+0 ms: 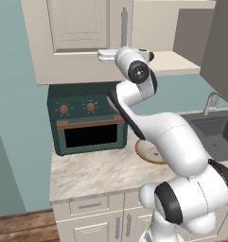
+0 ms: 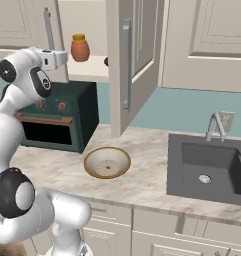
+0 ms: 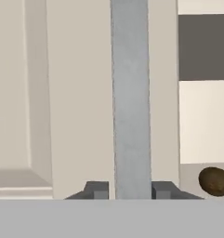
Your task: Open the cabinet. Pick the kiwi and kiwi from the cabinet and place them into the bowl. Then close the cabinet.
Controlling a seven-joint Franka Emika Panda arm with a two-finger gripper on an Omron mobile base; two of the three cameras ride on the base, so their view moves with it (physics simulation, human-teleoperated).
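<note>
Inside cabinet [image 2: 134, 55]: kiwi [image 3: 214, 181], jar [image 2: 80, 47].

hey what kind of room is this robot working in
A kitchen, computer-rendered by the look of it: a dark green toaster oven on a marble counter, a sink with a faucet, and cream wall cabinets above.

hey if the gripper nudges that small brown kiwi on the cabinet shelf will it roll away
Probably yes. The small round olive-brown kiwi looks near-spherical and sits loose on the flat pale cabinet shelf, so a sideways nudge would likely roll it. Its small size suggests it is light. It may be soft, so a gentle, centred grip seems wise.
</note>
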